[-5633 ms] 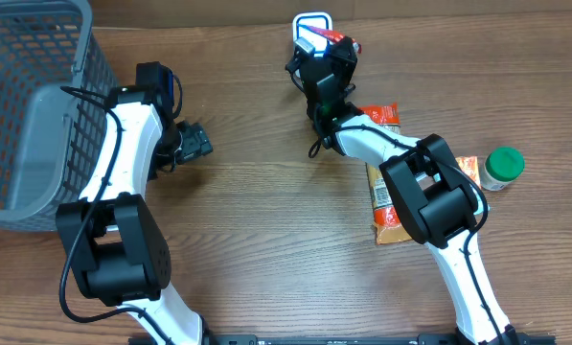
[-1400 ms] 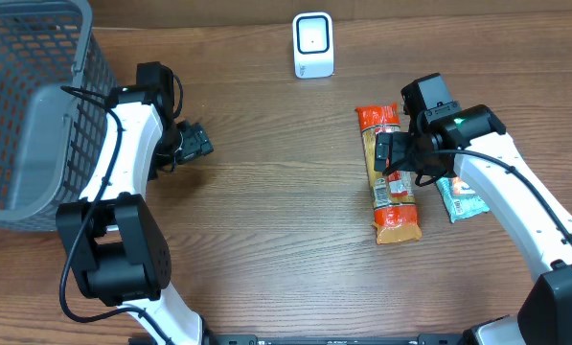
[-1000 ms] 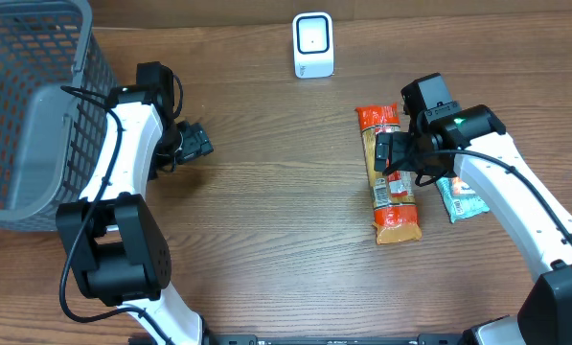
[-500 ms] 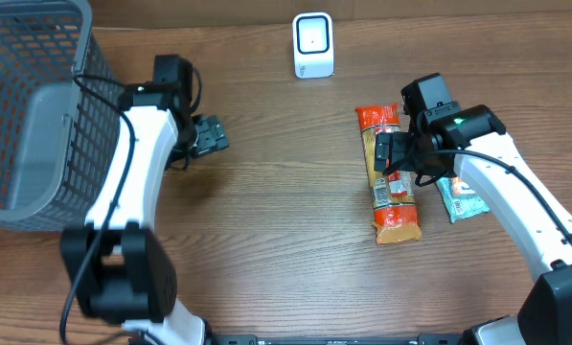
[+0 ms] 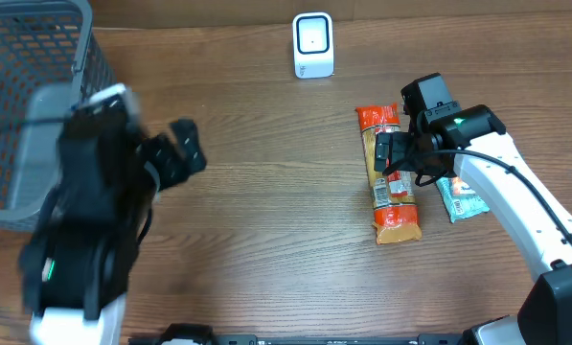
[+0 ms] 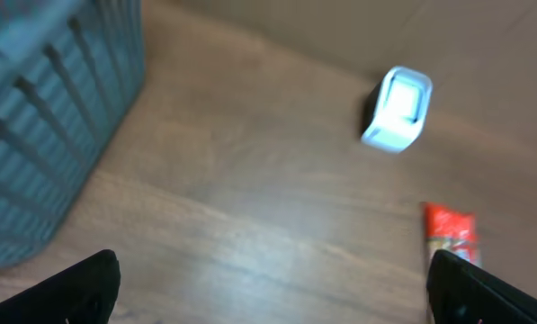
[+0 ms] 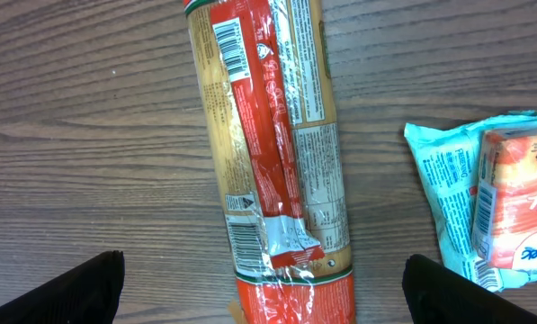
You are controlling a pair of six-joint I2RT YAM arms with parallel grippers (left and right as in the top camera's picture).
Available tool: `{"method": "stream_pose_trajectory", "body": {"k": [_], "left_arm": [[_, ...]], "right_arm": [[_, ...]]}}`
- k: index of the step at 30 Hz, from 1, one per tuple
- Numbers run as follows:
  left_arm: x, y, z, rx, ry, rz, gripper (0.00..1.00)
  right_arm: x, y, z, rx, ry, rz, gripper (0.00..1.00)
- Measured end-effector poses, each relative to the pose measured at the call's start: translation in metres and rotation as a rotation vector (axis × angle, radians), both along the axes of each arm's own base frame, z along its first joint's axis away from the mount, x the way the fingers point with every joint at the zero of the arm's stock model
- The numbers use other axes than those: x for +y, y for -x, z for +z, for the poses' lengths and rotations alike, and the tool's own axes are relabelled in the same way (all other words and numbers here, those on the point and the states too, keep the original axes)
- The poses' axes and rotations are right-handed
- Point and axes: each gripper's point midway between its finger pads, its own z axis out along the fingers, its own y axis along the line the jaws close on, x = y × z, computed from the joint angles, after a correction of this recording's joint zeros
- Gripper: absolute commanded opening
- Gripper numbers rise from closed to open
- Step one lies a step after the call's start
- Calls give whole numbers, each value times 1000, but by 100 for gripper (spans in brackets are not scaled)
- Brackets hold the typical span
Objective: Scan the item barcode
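One long tan packet [image 7: 272, 153] with red ends lies flat mid-frame, barcode [image 7: 228, 49] facing up; right gripper [image 5: 391, 156] and left gripper [image 5: 182, 158] both spread wide, grasping nothing.

This looked like a mock shop checkout set up in a robotics lab. A grey plastic shopping basket [image 5: 17, 105] stood at the upper left of the overhead frame. A small white barcode scanner [image 5: 312, 45] stood at top centre. Packaged foods (a long red-and-tan spaghetti packet [image 5: 389, 182], a teal packet [image 5: 461, 198] just beside it) lay at the right. All sat on a wood-grain bench [image 5: 266, 240], with a white robot arm [image 5: 515, 206] at the right and a dark, blurred arm [image 5: 84, 230] at the left.
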Motion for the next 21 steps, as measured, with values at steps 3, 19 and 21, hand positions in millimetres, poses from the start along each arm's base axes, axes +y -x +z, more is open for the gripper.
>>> {"method": "stream_pose_trajectory", "body": {"k": [3, 19, 21], "left_arm": [[1, 22, 20, -79, 5, 0, 100], [4, 63, 18, -122, 8, 0, 100], [5, 71, 4, -109, 7, 0, 100]], "right_arm": [[0, 0, 0, -1, 0, 0, 100], [0, 0, 0, -1, -1, 0, 100], [0, 0, 0, 0, 0, 0, 100]]}}
